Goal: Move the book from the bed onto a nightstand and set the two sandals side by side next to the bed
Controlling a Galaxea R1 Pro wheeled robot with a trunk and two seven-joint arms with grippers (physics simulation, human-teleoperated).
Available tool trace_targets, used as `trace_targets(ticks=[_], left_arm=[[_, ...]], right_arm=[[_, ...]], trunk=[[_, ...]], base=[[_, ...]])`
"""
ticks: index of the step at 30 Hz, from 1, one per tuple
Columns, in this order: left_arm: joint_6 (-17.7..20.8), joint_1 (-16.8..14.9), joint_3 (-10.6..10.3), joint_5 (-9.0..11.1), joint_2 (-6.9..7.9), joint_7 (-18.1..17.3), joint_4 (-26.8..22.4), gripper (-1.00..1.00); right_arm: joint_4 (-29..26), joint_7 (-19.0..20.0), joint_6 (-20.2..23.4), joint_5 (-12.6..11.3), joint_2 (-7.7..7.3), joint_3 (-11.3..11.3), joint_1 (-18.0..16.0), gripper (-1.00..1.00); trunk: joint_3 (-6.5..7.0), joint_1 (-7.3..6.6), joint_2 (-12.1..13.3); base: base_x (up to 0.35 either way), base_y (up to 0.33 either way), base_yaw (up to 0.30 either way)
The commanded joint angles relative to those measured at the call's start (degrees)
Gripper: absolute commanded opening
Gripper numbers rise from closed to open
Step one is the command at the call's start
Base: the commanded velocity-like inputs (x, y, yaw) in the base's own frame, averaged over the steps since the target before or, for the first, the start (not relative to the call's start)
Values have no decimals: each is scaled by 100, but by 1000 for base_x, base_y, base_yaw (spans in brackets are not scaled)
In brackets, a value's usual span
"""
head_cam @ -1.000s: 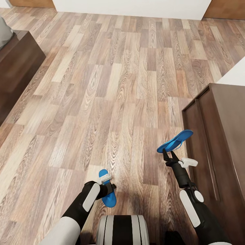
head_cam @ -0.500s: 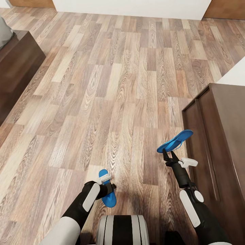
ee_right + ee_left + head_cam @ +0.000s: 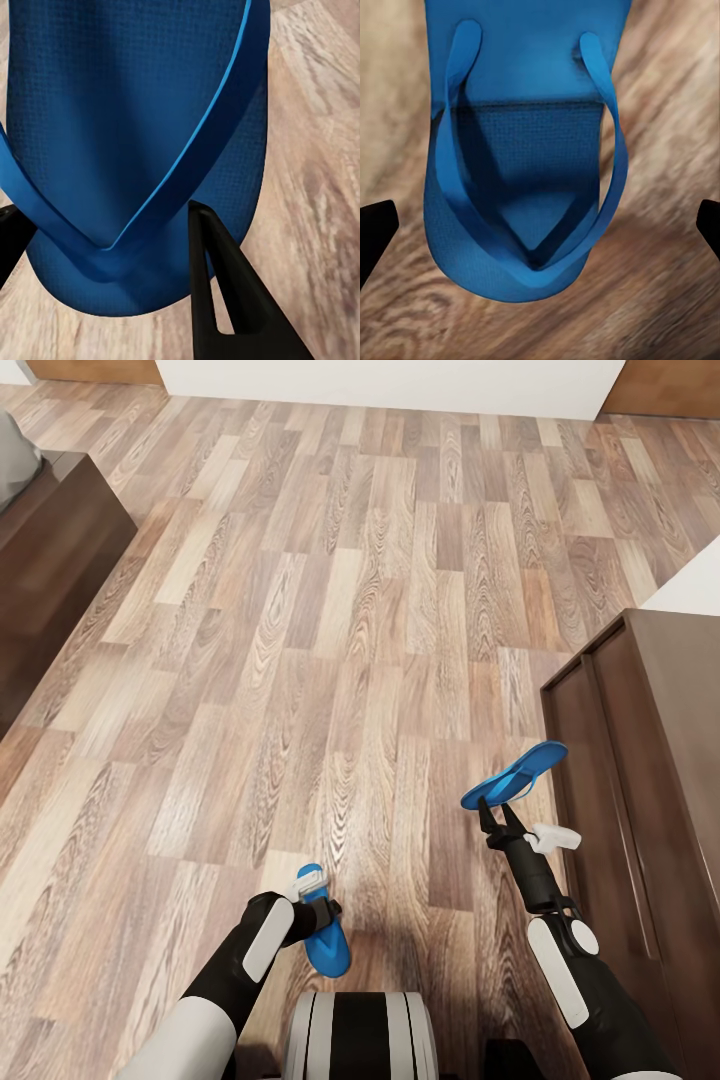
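floor [image 3: 380, 610]: wood planks w/ strong grain, matt, grey-brown. cabinet [image 3: 650, 760]: dark brown wood, smooth, slight sheen. sandals [image 3: 529, 150] [image 3: 135, 127]: blue foam-like, fine dotted texture on soles, smooth straps, matt. fingers [image 3: 225, 300]: black plastic, matt. arms: black & white glossy plastic.

- The floor [image 3: 380, 620] is grey-brown wood plank, its boards running away from the robot toward a white wall [image 3: 390, 382] at the far side.
- A dark brown wooden cabinet [image 3: 640, 780] stands on the floor at the right, its paired door fronts facing the open boards.
- The bed [image 3: 45, 560] with its dark brown frame stands on the floor at the far left, a pale grey corner showing at its edge.
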Motion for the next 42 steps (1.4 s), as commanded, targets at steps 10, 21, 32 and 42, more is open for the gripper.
trace_targets(ticks=[10,21,32,42], left_arm=[[9,-1,-15,55,0,54,-8,100],[-20,-1,-7,52,0,59,-8,100],[-26,-1,-7,50,0,63,-8,100],[-27,-1,-7,45,0,63,-8,100]], right_arm=[[4,44,-6,-62,-1,6,-2,-100],[96,43,-6,-28,0,6,-2,-100],[118,36,-6,294,-1,6,-2,-100],[118,36,-6,298,-1,6,-2,-100]], trunk=[[-3,-1,-1],[-3,-1,-1],[-202,22,-13],[-247,28,-16]], base=[[69,-34,0],[8,-4,0],[0,0,0],[0,0,0]])
